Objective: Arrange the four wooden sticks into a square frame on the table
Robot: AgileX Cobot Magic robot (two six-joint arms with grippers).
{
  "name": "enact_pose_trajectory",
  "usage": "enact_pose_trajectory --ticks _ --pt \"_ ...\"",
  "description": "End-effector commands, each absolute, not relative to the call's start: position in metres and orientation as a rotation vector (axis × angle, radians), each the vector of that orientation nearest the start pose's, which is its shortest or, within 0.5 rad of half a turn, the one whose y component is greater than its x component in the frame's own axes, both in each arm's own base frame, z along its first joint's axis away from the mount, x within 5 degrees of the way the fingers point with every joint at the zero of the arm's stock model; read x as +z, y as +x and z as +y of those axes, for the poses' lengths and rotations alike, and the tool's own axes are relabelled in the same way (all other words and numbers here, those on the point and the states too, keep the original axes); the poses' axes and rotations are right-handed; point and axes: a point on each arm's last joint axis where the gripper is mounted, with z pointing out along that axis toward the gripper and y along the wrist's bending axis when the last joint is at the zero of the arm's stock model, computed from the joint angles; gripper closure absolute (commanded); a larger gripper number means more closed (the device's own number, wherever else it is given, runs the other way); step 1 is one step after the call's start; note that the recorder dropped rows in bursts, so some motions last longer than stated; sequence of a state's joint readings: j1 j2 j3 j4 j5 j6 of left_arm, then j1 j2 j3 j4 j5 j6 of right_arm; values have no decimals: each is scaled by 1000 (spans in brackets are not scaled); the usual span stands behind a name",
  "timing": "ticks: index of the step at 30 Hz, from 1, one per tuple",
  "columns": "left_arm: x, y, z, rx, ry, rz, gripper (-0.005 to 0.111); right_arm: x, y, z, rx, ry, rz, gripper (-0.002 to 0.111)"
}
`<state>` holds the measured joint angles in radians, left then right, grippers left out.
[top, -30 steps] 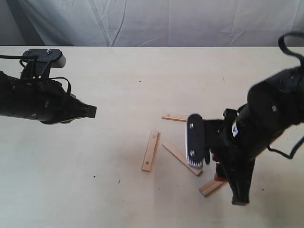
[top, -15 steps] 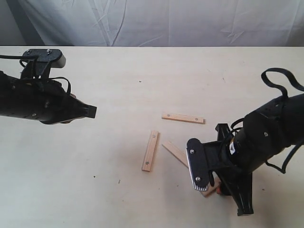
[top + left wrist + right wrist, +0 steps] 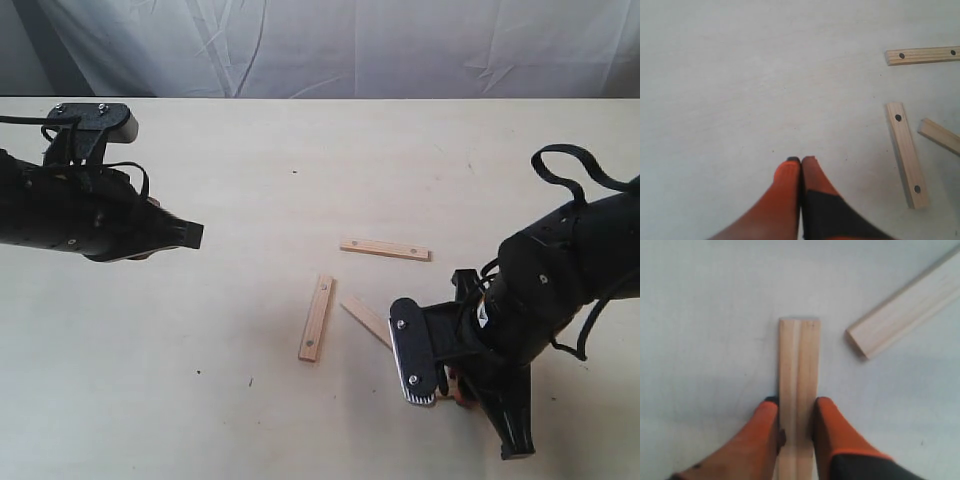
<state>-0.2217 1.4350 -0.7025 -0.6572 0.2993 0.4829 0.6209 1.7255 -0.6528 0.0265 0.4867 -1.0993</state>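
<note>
**Right claw** (image 3: 796, 412) is clamping the held stick (image 3: 799, 355) across its width. One orange finger (image 3: 765, 425) is pressing on each long edge, so the strip is pointing straight out from the jaws and can be slid or swung as one rigid piece. Whether the strip is resting on the table (image 3: 300, 150) or hanging just above it cannot be told; the soft shadow suggests it is probably very low.

Just beside its free end, but apart from it, the slanting stick (image 3: 905, 315) is lying with one end turned toward the claw, a likely corner partner. Farther out, the side stick (image 3: 316, 318) is lying roughly parallel to the table's left edge. The far stick (image 3: 385, 248) is lying roughly parallel to the far edge. All are sitting right of the table's middle, well away from the far edge. The loose sticks are not touching one another, so the frame is judged barely begun.

**Left claw** (image 3: 801, 162) is hovering near the left edge with its fingers pressed together on nothing, presumably parked out of the working arm's way.

**Views.** Only the right wrist view is showing the grip; in the exterior view the arm is hiding the held stick almost wholly. The left wrist view is showing clearly the paired dark holes in the side and far sticks, which the exterior view is rendering only faintly.
</note>
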Motion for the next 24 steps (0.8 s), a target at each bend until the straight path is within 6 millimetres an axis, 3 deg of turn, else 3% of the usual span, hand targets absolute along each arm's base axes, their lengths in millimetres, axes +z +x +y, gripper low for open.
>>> enact_pose_trajectory --ticks 1,6,9,12,16,21,24 --pt "207 259 -75 -395 149 2462 107 112 203 145 -32 -2258 2006 108" --pt "207 259 -76 -401 141 2462 107 163 222 162 -6 -1968 2103 108" --pt "207 259 -76 -398 139 2459 107 192 240 174 42 -1640 2251 108" --pt "207 259 -75 -396 142 2459 107 206 261 188 128 -1250 2424 108" --pt "207 259 -75 -395 144 2459 107 195 285 202 185 -748 2649 108" --pt "207 258 -76 -398 146 2462 107 151 302 204 55 -438 2828 108" --pt "207 259 -76 -397 145 2461 107 136 307 202 -16 -303 2857 108"
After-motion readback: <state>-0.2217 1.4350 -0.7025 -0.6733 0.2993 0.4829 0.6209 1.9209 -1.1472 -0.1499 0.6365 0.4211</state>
